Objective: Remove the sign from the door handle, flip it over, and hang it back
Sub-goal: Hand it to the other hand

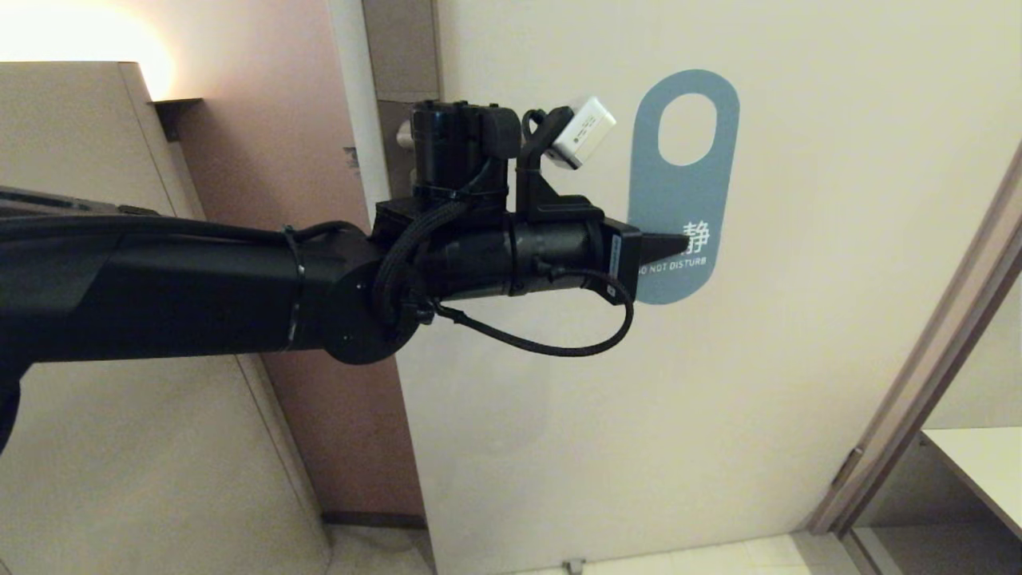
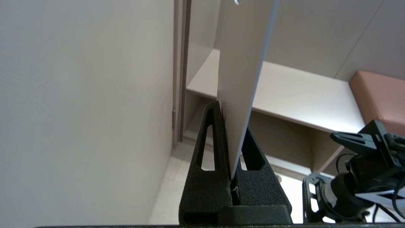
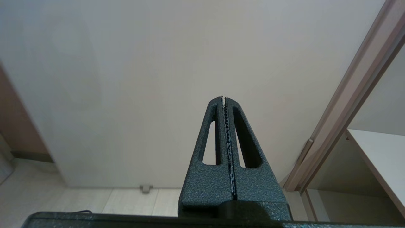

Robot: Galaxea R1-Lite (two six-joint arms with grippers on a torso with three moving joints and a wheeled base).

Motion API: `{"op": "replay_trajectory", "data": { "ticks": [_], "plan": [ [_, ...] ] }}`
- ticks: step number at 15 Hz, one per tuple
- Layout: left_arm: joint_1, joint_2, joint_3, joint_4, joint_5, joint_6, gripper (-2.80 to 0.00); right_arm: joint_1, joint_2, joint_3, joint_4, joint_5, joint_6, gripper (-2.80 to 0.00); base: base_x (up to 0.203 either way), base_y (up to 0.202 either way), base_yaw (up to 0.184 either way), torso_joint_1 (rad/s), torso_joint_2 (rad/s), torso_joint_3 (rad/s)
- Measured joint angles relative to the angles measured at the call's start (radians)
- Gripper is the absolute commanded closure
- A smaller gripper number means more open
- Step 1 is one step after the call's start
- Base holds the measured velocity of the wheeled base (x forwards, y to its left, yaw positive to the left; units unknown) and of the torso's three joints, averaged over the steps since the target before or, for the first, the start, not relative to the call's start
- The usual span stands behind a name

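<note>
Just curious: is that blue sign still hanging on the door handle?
No: the sign is off the handle, pinched by the left end effector in front of the door, its hole empty.

You've got the matt, card-like sign (image 1: 681,200) pinched in the left tool's (image 2: 232,139) grainy black plastic.

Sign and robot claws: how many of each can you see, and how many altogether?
Blue sign: 1, pinched in the left gripper, off the handle
Grippers: 2, the left gripper and the right gripper, the latter shut on nothing
Total: 3
</note>
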Motion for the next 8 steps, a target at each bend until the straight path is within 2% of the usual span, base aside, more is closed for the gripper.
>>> {"op": "replay_trajectory", "data": {
  "ticks": [5, 8],
  "plan": [
    [-0.062, -0.004, 0.108, -0.119, 0.003, 0.000, 0.00, 0.000, 0.000, 0.000, 0.000, -0.001, -0.001, 0.00, 0.000, 0.000, 0.000, 0.000, 0.00, 0.000],
    [-0.120, -0.019, 0.138, -0.138, 0.006, -0.002, 0.00, 0.000, 0.000, 0.000, 0.000, -0.001, 0.000, 0.00, 0.000, 0.000, 0.000, 0.000, 0.00, 0.000]
  ]
}}
